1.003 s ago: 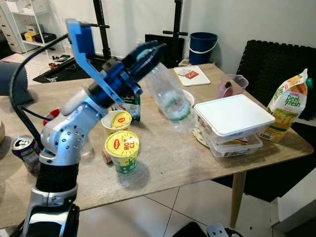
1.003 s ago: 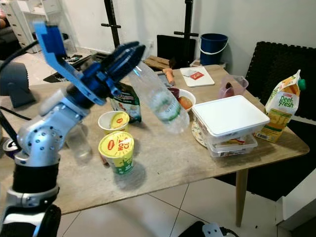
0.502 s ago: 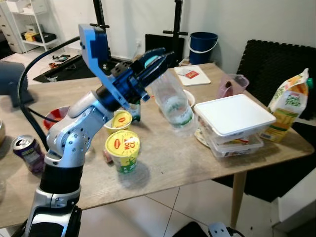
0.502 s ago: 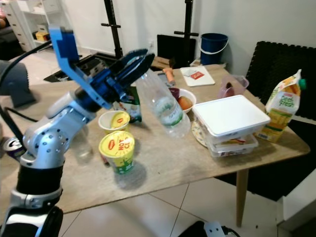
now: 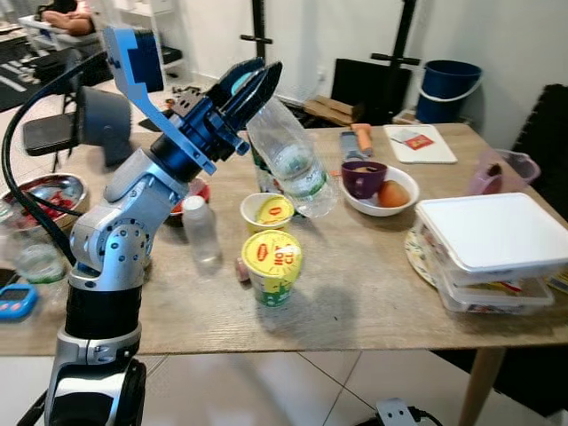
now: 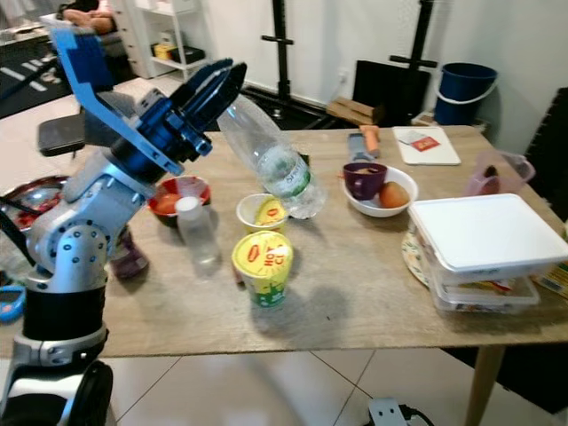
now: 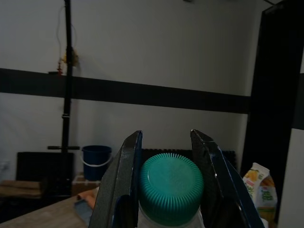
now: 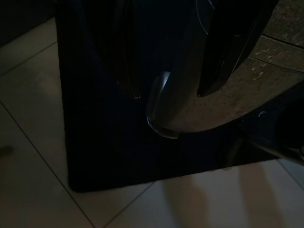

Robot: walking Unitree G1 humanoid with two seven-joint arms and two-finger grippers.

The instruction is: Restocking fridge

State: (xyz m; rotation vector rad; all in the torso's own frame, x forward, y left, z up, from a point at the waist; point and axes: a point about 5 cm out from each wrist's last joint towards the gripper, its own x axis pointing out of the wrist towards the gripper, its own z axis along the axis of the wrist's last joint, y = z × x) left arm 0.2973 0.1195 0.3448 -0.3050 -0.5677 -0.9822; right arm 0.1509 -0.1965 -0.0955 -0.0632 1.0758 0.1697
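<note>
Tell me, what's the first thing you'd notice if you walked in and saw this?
The left gripper, raised above the table, is clamped on the neck of a clear plastic bottle that hangs tilted in the air. Below it stand two yellow-lidded noodle cups. At the table's right end sits a stack of white-lidded containers.

Wooden table (image 5: 373, 293) holding a yellow-lidded noodle cup (image 5: 272, 266); behind it a second cup (image 5: 267, 211), left a small bottle (image 5: 201, 231), right stacked white containers (image 5: 488, 244) and a fruit bowl (image 5: 380, 185).
</note>
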